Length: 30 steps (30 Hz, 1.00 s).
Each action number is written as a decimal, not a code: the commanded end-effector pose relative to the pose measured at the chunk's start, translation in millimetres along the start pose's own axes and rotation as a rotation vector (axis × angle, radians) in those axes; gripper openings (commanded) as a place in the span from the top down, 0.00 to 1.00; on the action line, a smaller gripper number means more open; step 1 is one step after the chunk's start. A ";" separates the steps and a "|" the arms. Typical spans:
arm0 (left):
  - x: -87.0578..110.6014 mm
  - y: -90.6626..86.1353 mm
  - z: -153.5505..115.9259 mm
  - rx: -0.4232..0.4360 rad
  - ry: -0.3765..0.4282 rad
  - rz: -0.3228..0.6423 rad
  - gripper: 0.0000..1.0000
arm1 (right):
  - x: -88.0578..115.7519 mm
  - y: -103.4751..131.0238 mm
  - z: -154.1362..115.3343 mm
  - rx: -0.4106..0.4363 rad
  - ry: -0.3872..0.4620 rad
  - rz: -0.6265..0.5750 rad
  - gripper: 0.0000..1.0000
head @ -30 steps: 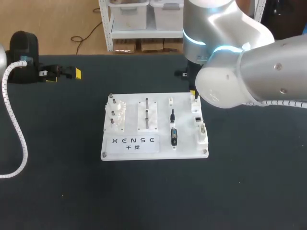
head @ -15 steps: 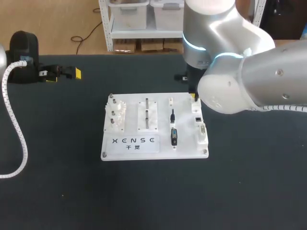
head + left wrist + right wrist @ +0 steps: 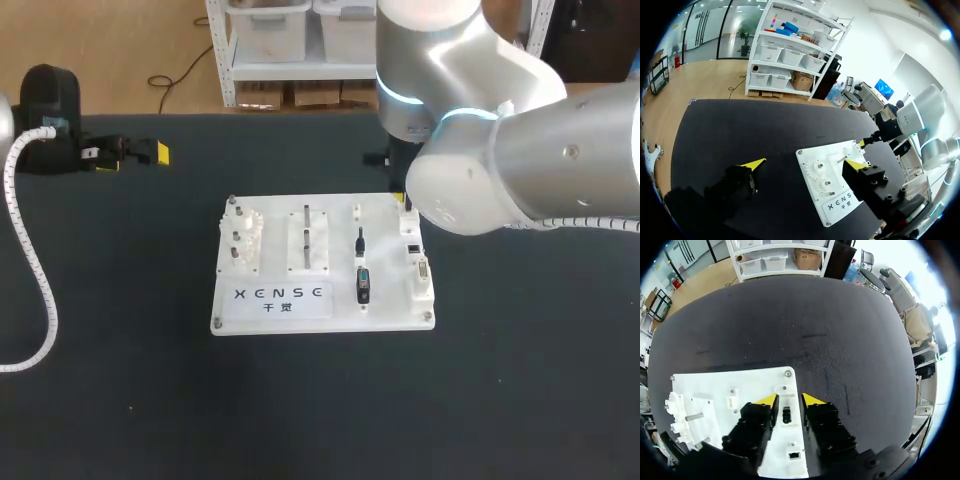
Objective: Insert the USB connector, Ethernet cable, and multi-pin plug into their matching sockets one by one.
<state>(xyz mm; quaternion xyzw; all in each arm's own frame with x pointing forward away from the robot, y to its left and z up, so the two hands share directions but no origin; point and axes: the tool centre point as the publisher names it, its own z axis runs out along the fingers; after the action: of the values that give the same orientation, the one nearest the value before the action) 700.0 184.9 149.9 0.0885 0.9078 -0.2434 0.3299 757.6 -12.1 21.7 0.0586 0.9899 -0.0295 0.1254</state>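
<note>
Small black connector (image 3: 786,415) stands upright in a white block at the far right corner of the white board (image 3: 385,225), which lies flat on the dark worktop (image 3: 110,390). The right hand (image 3: 790,400) straddles this connector from above; it has released it. In the head view the right arm (image 3: 500,150) covers most of that hand, and only a yellow fingertip and part of the black gripper show at the board's corner. Nearer along the same edge sit two sockets (image 3: 417,258), one behind the other. One column inward, a thin black plug (image 3: 359,240) and a broader black piece (image 3: 363,285) rest on the board. White toothed pieces (image 3: 241,240) stand along its left side. The left hand (image 3: 140,153) is well apart from the board, over the worktop's far left, released, with nothing in it.
</note>
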 end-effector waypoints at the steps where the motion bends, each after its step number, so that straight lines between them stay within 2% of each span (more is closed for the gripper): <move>1: 0.0 0.0 0.0 0.000 0.000 0.000 0.00 | 9.6 2.0 -23.4 0.010 -0.068 0.001 0.00; 6: 0.0 0.0 0.0 0.000 0.000 0.000 0.00 | 18.6 11.1 -44.7 0.001 -0.099 -0.011 0.00; 10: 0.0 0.0 0.0 0.000 0.000 0.000 0.00 | 34.6 20.2 -54.9 -0.028 -0.082 -0.021 0.00; 20: 0.0 0.0 0.0 0.000 0.000 0.000 0.00 | 77.1 47.0 -44.7 -0.079 0.076 -0.032 0.00; 28: 0.0 0.0 0.0 0.000 0.000 0.000 0.00 | 90.4 59.0 -38.5 -0.097 0.110 -0.055 0.00; 30: 0.0 0.0 0.0 0.000 0.000 0.000 0.00 | 93.0 59.7 -37.2 -0.100 0.125 -0.058 0.08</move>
<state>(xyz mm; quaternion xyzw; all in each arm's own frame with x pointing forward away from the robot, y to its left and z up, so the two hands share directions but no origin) 700.0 185.0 149.9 0.0885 0.9078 -0.2434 0.3299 664.4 57.9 33.1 0.0259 0.9968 0.0202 0.0726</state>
